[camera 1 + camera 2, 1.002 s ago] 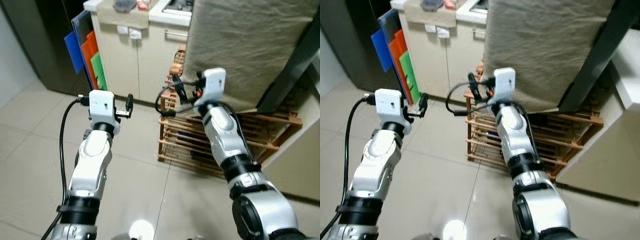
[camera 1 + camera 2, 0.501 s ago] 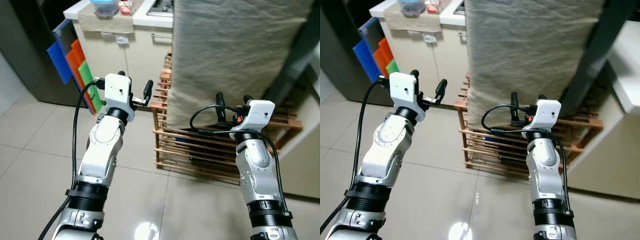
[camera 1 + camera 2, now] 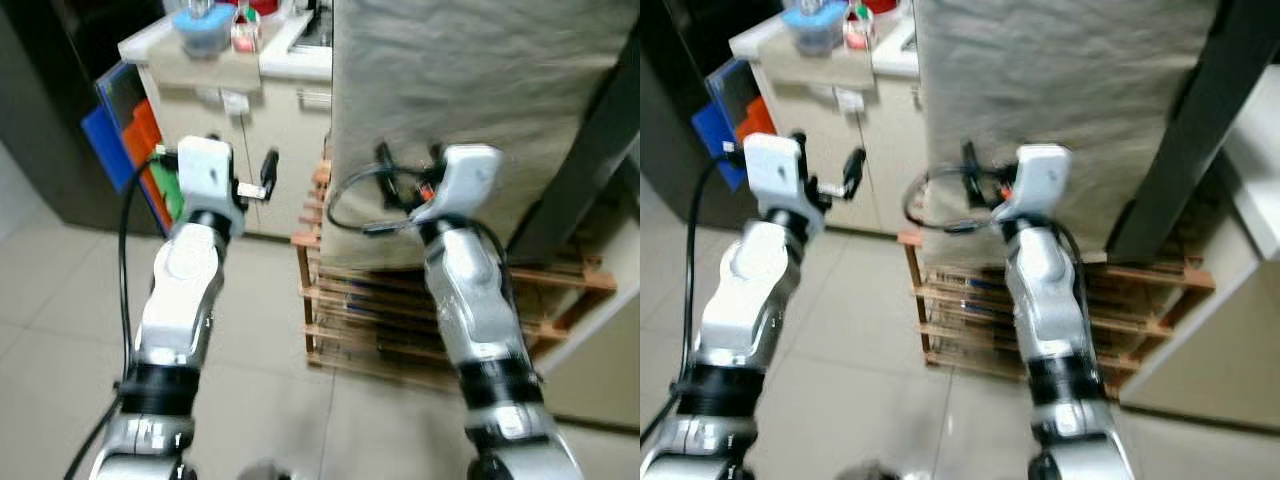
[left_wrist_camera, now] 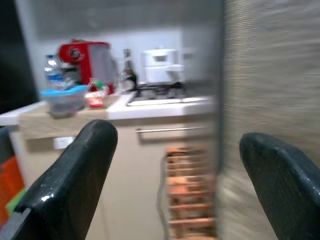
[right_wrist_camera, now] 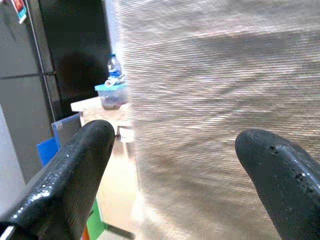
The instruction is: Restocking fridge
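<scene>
Seeing left gripper [image 4: 172,165] spread, empty, beside wooden slatted rack [image 3: 365,310] | right gripper [image 5: 172,165] spread above my rack

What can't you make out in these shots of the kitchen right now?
- Wooden rack: its top is hidden under the beige cloth, head views.
- Blue-lidded container: contents too blurred to tell, left wrist view.
- Coloured boards: partly hidden behind the left gripper, left eye view.
- Dark fridge: cut off by the frame's edge, right wrist view.
</scene>
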Controlling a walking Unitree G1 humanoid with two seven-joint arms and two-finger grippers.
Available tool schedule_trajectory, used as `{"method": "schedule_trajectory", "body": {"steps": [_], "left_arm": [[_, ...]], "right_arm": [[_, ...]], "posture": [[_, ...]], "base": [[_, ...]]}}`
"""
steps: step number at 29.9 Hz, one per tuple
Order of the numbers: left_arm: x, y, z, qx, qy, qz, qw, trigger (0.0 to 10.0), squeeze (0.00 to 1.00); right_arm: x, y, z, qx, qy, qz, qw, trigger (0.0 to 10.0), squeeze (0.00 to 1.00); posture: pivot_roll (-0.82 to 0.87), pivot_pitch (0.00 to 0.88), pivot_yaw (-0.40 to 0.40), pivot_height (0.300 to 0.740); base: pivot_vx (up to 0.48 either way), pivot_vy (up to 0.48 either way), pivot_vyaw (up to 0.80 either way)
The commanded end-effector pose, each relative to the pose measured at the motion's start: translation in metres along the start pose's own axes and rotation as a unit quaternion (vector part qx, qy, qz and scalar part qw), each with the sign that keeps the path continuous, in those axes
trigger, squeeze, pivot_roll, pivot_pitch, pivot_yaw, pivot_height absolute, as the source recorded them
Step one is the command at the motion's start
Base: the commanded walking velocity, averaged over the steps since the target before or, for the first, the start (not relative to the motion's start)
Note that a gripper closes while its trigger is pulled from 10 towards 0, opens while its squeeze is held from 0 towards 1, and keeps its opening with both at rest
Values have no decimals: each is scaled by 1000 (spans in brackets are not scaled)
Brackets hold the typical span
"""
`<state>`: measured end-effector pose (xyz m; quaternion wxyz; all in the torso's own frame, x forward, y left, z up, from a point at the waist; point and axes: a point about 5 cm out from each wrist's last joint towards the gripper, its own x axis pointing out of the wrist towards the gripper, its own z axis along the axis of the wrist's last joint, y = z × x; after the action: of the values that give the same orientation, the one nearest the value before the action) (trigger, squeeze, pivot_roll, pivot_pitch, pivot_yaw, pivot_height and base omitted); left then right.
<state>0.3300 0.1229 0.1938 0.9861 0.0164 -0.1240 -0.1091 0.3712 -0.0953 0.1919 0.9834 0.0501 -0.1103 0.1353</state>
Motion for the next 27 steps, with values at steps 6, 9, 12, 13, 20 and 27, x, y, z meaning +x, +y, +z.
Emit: {"method": "schedule_trajectory", "body": {"steps": [6, 9, 12, 13, 20, 27], "left_arm": [[0, 3, 5, 7, -8, 10, 1000, 10000, 0], [-4, 6, 1, 32, 2, 21, 999, 10000, 0], [-9, 4, -4, 32, 10, 18, 999, 10000, 0], [-9, 4, -4, 32, 10, 18, 999, 10000, 0], [-13, 5, -19, 16, 38, 14, 999, 10000, 0], [-12, 17, -25, -13, 51, 66, 996, 10000, 0]], "right_arm": [[25, 2, 18, -8, -17, -10, 1000, 10000, 0], [15, -2, 20, -8, -39, -8, 999, 10000, 0], [-14, -10, 14, -21, -54, -16, 998, 10000, 0], [-14, -10, 14, -21, -54, -16, 998, 10000, 0], [-75, -42, -18, -35, -8, -80, 996, 10000, 0], [-105, -71, -41, -66, 57, -131, 988, 10000, 0]], "posture": [[-27, 0, 16, 740], [-29, 0, 8, 740], [-49, 0, 8, 740], [-49, 0, 8, 740], [-97, 6, 30, 740], [-105, 22, 44, 740]], "base": [[0, 0, 0], [0, 0, 0], [0, 0, 0], [0, 0, 0], [0, 206, 0], [0, 480, -686]]}}
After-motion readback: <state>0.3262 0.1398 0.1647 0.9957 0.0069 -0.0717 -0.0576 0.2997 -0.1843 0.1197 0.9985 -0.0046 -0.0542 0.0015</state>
